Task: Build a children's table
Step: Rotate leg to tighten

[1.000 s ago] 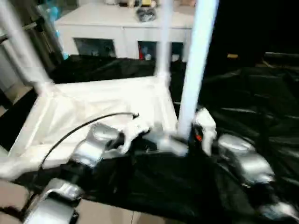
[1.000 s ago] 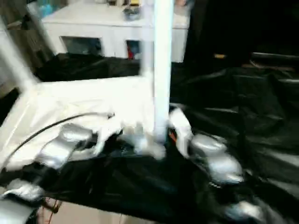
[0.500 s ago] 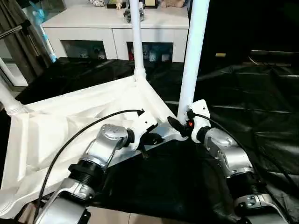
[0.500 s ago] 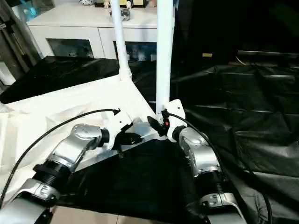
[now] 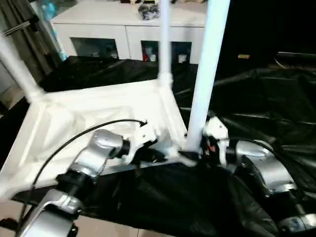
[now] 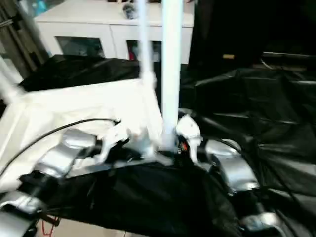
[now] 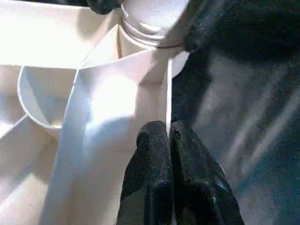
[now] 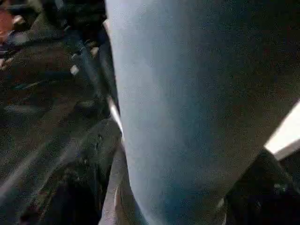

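Now tabletop [image 5: 98,113] upside down on black sheet [image 5: 266,103]. My left jaws [image 7: 169,136] pinch its thin rim. My right jaws [image 5: 200,148] sit spread around near corner leg [image 5: 205,74], not squeezing.

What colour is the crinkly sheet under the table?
Black and shiny; the sheet shows best in the left eye view, spread beneath the white tabletop.

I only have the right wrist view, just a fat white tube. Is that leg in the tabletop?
Observer: Yes, the near leg stands upright in the tabletop, in its corner socket.
Operator: Where's the left gripper?
Observer: The left gripper is shut on the tabletop's edge wall beside that socket.
Operator: Other legs?
Observer: Two more stand in their corners, the far leg and the left leg.
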